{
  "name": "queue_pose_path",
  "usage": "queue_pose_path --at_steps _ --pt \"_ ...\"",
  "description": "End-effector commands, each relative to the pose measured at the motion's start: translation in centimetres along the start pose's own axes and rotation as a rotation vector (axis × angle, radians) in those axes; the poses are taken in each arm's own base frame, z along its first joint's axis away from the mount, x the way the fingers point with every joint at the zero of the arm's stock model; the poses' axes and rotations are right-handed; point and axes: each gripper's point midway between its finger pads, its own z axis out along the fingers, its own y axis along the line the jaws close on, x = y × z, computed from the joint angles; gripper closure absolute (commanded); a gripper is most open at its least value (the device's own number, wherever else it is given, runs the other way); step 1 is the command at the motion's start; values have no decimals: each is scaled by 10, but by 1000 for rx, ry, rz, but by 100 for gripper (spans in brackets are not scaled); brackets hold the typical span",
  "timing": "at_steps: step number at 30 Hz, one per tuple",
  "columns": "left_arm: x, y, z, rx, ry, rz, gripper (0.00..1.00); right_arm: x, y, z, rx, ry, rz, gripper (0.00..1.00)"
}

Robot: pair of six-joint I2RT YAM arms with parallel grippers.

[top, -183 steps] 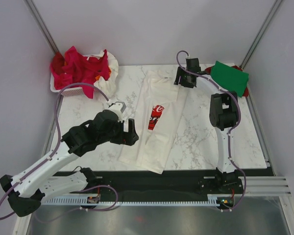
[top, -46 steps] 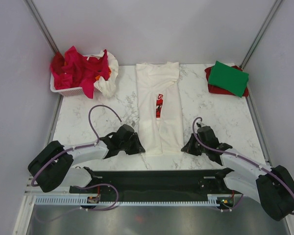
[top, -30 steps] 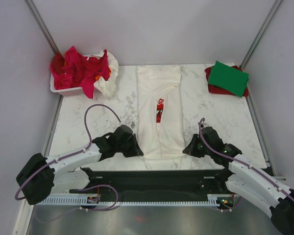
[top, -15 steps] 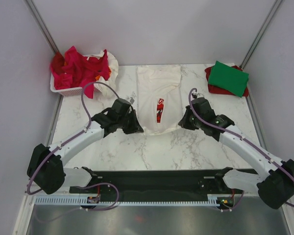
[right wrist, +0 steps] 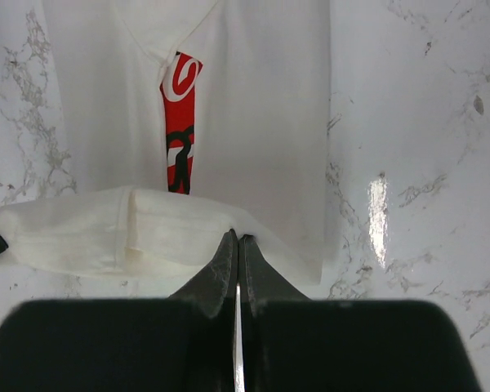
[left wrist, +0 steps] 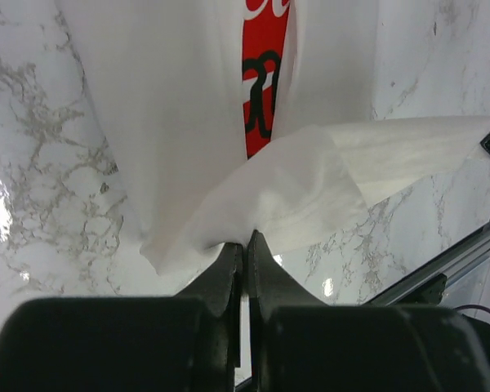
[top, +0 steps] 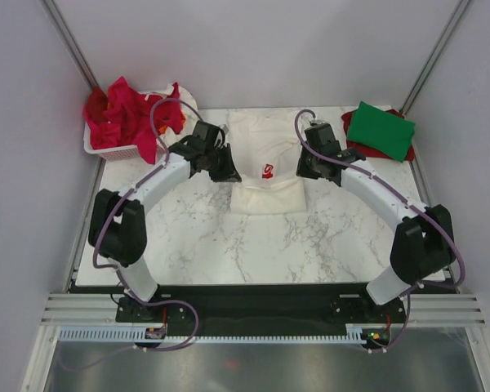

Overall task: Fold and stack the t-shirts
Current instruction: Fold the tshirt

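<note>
Toward twelve o'clock on the table [top: 229,245], the white Coca-Cola t-shirt [top: 265,196] is clenched at its lifted hem by left tool [left wrist: 245,242] and right tool [right wrist: 237,242]; lay both corners down evenly, square to the shoulders.

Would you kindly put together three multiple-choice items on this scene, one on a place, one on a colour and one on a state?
1. Where does the folded green t-shirt lie?
A. At the far right corner of the table
B. In the basket
C. Between the arm bases

2. What colour is the chest print on the white t-shirt?
A. Blue
B. Red
C. Yellow

3. How are the left gripper and the right gripper?
A. Both open
B. Both shut on the white t-shirt
C. Only the left shut

Answers:
1 A, the top view shows it there.
2 B, both wrist views show red.
3 B, each wrist view shows fingers pinching cloth.
</note>
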Motion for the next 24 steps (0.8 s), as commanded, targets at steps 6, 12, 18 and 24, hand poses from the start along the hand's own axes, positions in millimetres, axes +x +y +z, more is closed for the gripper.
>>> queue_pose_path --at_steps 6,12,18,24 --pt "-46 1 22 -21 11 89 97 -42 -1 35 22 -36 -6 100" --pt "-68 8 40 -57 24 87 97 -50 -4 63 30 -9 9 100" --pt "-76 41 70 -160 57 44 92 -49 -19 106 69 45 43 96" --pt "-99 70 99 -178 94 -17 44 -93 -24 136 76 26 94 29"
